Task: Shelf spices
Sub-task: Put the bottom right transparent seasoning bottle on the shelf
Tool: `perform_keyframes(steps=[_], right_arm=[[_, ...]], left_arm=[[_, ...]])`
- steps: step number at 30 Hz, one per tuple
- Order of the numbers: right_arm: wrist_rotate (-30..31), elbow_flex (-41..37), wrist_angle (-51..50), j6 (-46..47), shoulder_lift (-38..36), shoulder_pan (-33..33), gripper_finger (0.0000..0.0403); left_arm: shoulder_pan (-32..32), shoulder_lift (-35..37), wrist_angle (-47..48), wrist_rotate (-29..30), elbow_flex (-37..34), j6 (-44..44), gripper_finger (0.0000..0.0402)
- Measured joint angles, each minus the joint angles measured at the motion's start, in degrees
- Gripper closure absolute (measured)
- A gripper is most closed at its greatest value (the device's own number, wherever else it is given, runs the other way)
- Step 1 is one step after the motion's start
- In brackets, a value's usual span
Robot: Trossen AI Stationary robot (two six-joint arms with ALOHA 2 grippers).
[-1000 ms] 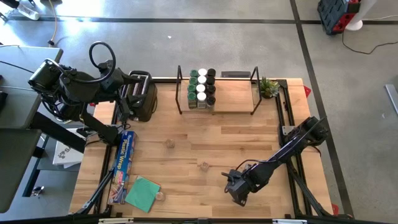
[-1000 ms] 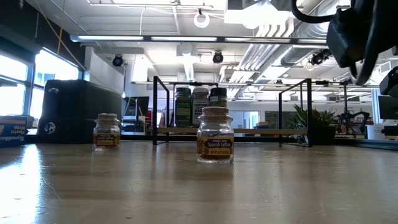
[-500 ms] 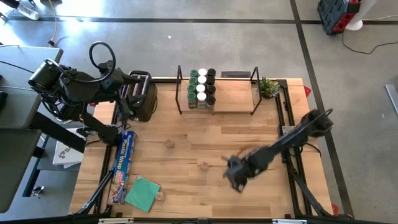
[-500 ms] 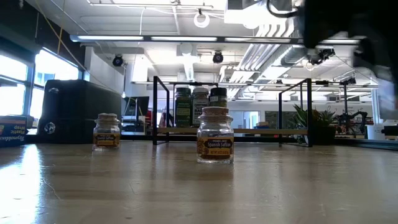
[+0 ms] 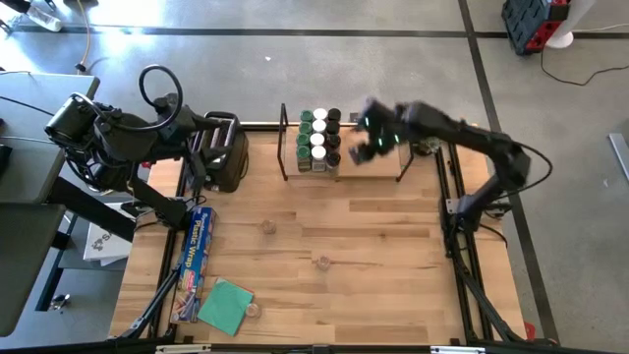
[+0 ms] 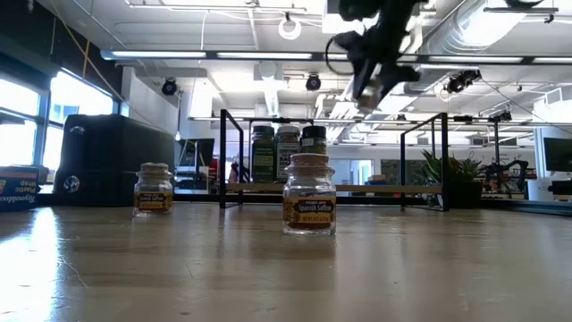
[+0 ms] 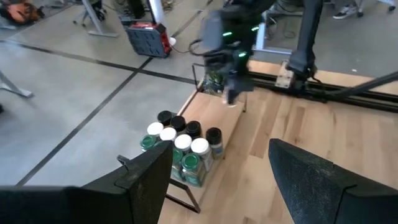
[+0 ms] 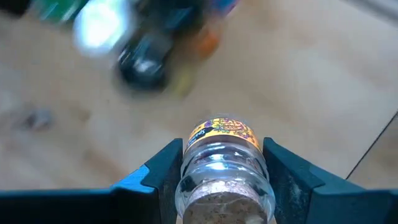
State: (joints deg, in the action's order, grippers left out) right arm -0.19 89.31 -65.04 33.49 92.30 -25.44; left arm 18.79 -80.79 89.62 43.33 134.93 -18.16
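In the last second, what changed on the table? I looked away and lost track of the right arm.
The right gripper swung from low over the table's near right part up to above the shelf, carrying a cork-topped spice jar between its jaws. The left gripper, the jars on the shelf and the three loose jars on the table stayed put.

On the jar (image 6: 309, 195) standing nearest the low camera we read "Spanish Saffron" on an orange-yellow label; a smaller line above it is too small for us to make out. We find a like label on the jar (image 6: 154, 189) farther off by the toaster, but cannot read it. The blue box (image 5: 197, 252) by the table's left edge carries white lettering that we take as "Plastic Wrap". The jar (image 8: 222, 163) seen from the right wrist shows only "Sp…" at its label's edge.
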Motion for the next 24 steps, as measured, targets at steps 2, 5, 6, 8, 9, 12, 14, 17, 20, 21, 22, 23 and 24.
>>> perform_keyframes(steps=[2, 5, 6, 8, 9, 12, 14, 17, 20, 21, 22, 23, 24], right_arm=[[-0.59, 3.34, -0.15, -4.28, 4.09, -5.45, 0.0233], [-2.19, 7.25, -0.26, -9.31, 10.93, -11.7, 0.0233], [-2.45, 8.38, -0.27, -10.49, 13.27, -13.33, 0.0233], [-3.21, 10.67, -0.26, -11.9, 17.69, -15.57, 0.0233], [-3.72, 11.8, -0.11, -12.56, 19.66, -16.38, 0.0233], [-6.77, 14.77, 1.19, -14.07, 24.57, -17.89, 0.0233], [-7.44, 16.25, 1.01, -14.52, 27.16, -18.49, 0.0233], [-7.92, 16.84, 1.18, -15.43, 29.39, -18.86, 0.0233], [-8.03, 16.9, 1.52, -15.98, 30.34, -18.85, 0.0229], [-8.01, 16.86, 1.78, -15.98, 30.56, -18.83, 0.0221], [-7.99, 16.82, 2.1, -16.0, 30.71, -18.83, 0.0213], [-7.88, 16.79, 2.52, -16.0, 30.72, -18.83, 0.0204], [-7.84, 16.79, 3.04, -16.0, 30.72, -18.83, 0.0197]], left_arm=[[0.0, 0.0, 0.0, 1.33, 0.0, -0.39, 0.014], [0.0, 0.02, -0.07, 2.61, 0.0, -1.31, 0.014], [-0.02, 0.02, -0.23, 2.86, 0.0, -1.66, 0.014], [0.0, 0.01, -0.87, 3.46, 0.0, -1.76, 0.014], [0.0, 0.02, -1.16, 3.69, 0.0, -1.76, 0.014], [0.0, 0.02, -2.18, 4.37, 0.0, -1.76, 0.014], [0.0, 0.0, -3.22, 5.4, 0.0, -1.77, 0.014], [0.0, 0.0, -4.43, 7.19, 0.0, -1.81, 0.014], [-0.01, 0.0, -5.95, 8.59, 0.0, -1.74, 0.014], [-0.04, 0.0, -6.12, 8.97, 0.0, -1.72, 0.014], [-0.09, 0.0, -6.12, 9.28, 0.0, -1.74, 0.014], [-0.23, 0.0, -6.17, 9.61, 0.0, -1.74, 0.014], [-0.49, 0.0, -6.33, 9.7, 0.0, -1.75, 0.014]])
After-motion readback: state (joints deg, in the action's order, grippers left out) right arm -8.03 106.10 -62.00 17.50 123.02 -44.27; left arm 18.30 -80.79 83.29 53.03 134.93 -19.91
